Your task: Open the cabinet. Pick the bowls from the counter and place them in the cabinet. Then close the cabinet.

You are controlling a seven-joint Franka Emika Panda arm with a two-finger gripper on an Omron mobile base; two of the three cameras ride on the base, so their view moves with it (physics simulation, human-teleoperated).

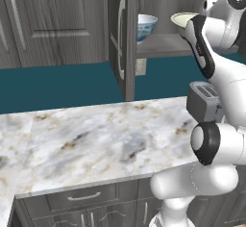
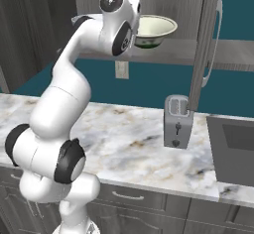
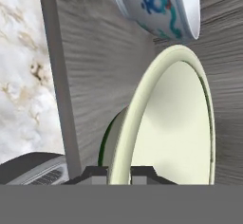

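Note:
The cabinet [image 1: 122,38] stands open, its left door swung out toward me. On its shelf [image 1: 161,45] sits the blue-patterned bowl [image 1: 145,26] [image 3: 156,4]. To its right is the cream-green bowl [image 1: 181,21] [image 2: 155,29] [image 3: 171,123], low over the same shelf. I cannot tell whether it rests on the shelf. My gripper [image 3: 120,173] is shut on this bowl's near rim, one fingertip on each side of the rim. The marble counter [image 1: 96,134] [image 2: 129,139] lies below, bare of bowls.
A silver toaster [image 1: 204,101] [image 2: 177,121] stands on the counter under the cabinet. The right cabinet door [image 2: 206,44] hangs open above it. A dark cooktop [image 2: 233,148] lies at the counter's right end. Drawer fronts [image 1: 84,197] run below the counter edge.

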